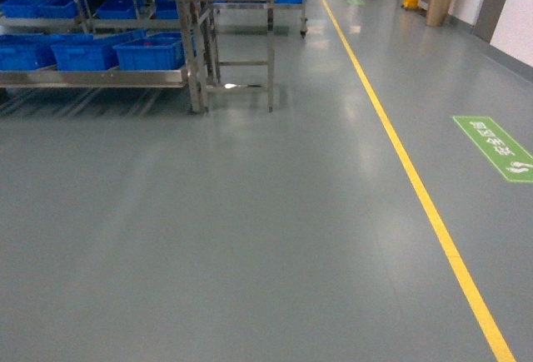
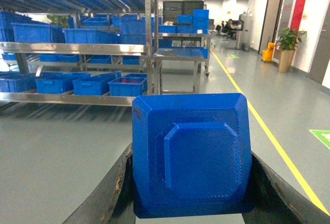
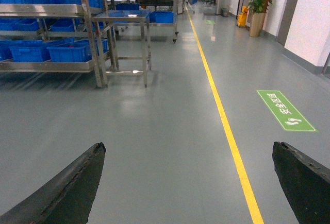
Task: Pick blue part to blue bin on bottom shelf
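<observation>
Blue part [image 2: 191, 154] fills the level left claw [image 2: 191, 203]; right claw [image 3: 188, 183] gapes wide, level.

The blue part [image 2: 191, 154] — a flat moulded plastic piece with cut corners and a raised eight-sided centre — stands upright between the left gripper's [image 2: 192, 193] two dark fingers. The blue bins [image 1: 150, 52] sit in a row on the bottom shelf [image 1: 92, 78] — well apart from the part.
</observation>
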Robot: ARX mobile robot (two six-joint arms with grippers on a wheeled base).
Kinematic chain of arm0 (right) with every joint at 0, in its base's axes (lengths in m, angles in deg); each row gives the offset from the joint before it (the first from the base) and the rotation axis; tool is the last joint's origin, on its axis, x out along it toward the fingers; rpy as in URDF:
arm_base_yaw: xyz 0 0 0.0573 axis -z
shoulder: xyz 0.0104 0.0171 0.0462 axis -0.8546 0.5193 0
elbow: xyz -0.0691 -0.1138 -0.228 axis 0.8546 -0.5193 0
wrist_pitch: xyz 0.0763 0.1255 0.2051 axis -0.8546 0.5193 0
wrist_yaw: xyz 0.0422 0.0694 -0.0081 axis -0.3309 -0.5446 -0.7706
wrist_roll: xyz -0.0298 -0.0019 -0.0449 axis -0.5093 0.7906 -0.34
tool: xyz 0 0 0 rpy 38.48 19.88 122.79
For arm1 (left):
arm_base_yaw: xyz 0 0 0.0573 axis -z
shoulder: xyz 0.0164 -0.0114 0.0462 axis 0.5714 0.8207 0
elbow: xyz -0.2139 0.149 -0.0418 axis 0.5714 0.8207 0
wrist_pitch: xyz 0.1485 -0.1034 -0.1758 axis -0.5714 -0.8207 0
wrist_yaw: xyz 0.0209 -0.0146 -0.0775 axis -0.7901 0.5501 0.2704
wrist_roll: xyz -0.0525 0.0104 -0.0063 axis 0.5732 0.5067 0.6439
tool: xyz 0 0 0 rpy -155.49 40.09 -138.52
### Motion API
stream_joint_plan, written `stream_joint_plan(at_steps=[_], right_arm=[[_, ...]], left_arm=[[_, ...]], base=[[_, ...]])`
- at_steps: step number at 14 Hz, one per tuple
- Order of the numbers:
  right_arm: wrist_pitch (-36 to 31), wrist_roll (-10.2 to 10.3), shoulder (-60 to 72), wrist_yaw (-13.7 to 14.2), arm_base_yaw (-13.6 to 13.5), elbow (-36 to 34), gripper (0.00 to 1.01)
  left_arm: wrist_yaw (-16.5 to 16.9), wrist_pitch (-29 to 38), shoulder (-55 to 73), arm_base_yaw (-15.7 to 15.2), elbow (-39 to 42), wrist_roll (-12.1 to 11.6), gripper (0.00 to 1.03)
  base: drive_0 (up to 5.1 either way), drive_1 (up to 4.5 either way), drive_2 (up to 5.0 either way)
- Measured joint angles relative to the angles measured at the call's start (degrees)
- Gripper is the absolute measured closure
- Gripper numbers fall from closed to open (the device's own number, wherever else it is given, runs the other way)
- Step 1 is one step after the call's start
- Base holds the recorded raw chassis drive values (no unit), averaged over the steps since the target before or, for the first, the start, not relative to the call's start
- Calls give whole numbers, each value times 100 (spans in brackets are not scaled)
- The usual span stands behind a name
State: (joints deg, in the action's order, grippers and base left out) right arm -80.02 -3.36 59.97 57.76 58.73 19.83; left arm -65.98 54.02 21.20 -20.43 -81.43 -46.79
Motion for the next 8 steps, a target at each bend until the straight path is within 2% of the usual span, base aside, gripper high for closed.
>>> stream_joint_plan(at_steps=[8], right_arm=[[17, 0, 0, -2, 0, 0, 3]], left_arm=[[0, -33, 15, 0, 0, 0, 58]], base=[[-6, 403, -415]])
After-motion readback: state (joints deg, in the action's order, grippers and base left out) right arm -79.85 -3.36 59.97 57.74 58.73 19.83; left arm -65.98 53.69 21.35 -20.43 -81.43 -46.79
